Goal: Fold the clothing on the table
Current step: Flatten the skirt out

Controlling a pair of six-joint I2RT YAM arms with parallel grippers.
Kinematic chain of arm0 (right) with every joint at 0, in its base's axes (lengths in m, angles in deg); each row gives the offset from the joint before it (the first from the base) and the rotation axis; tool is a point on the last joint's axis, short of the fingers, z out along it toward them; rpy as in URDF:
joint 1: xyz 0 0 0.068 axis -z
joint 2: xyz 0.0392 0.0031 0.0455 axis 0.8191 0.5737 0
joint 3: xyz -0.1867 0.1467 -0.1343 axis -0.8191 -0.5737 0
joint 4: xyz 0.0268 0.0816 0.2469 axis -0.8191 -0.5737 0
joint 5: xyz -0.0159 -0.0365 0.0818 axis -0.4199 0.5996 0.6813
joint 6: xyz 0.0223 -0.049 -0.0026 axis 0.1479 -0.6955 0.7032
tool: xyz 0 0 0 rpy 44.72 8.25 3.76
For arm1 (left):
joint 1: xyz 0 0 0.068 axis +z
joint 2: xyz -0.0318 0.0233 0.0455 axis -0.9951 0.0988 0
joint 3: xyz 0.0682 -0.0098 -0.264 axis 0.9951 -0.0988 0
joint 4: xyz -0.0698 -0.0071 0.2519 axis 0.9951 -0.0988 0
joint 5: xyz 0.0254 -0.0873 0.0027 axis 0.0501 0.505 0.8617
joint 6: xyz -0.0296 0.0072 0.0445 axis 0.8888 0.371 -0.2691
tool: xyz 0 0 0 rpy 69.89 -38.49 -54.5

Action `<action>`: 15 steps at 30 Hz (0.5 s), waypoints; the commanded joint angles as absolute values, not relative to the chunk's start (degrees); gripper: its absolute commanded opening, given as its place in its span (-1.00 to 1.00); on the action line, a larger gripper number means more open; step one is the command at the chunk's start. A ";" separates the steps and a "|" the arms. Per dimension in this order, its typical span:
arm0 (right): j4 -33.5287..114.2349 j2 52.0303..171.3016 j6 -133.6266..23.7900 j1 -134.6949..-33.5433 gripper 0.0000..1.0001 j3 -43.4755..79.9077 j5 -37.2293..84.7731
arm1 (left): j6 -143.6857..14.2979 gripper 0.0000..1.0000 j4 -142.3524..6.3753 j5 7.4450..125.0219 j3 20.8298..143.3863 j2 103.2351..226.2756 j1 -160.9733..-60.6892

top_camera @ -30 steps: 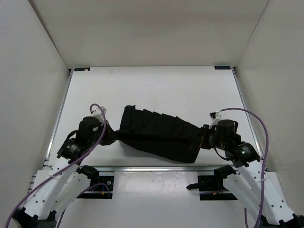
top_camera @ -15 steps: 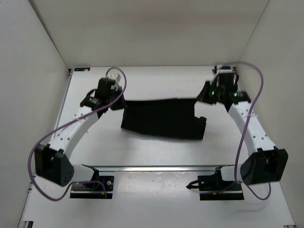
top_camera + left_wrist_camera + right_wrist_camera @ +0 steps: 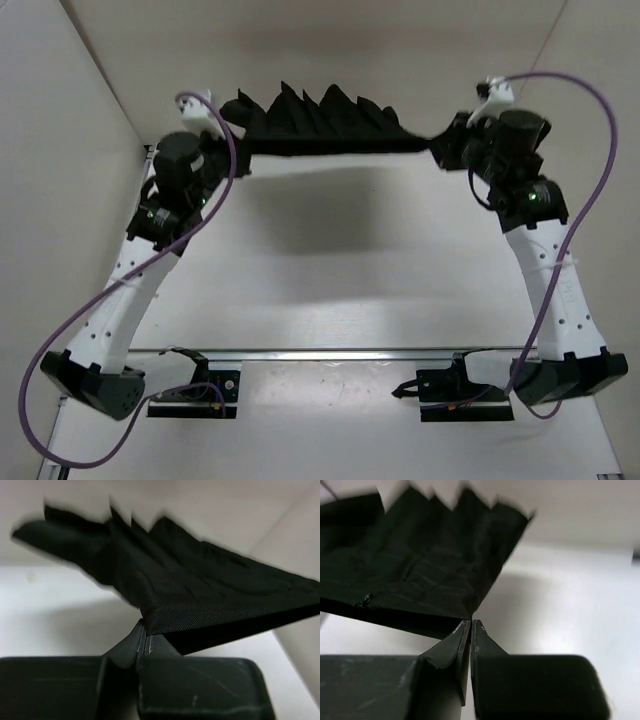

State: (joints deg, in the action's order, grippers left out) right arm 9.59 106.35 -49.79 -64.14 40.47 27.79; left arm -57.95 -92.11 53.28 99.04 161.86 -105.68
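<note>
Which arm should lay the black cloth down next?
Probably both together: the left pincer and right pincer each pinch one end of the clothing, stretched high above the table.

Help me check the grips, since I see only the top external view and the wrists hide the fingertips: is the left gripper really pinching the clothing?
Observer: Yes. The left wrist view shows the left gripper shut on a hemmed corner of the clothing.
Operator: And the right?
Observer: The right gripper is shut on only the very tip of a corner.
Operator: Any slack at the left grip?
Observer: None visible; the hem runs straight from the pinch, though the far edge is blurred.
</note>
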 commanded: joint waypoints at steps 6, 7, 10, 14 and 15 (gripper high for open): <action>6.85 89.83 -49.62 -62.02 -1.00 1.86 22.54 | -51.58 -1.00 -99.09 51.12 65.43 144.66 -108.14; 5.72 87.04 -47.60 -62.46 -0.98 -1.75 23.59 | -49.66 -1.00 -101.27 50.68 62.61 143.15 -109.28; 3.42 80.08 -41.54 -67.98 -1.00 -8.09 23.52 | -45.88 -1.00 -107.43 51.46 58.99 136.82 -110.43; -0.97 76.99 -36.69 -78.63 -1.00 -10.13 19.30 | -45.42 -1.00 -113.77 52.87 58.63 132.32 -109.21; 0.16 78.04 -37.03 -77.07 -0.99 -11.09 20.08 | -46.47 -1.00 -113.16 52.96 58.11 133.11 -108.51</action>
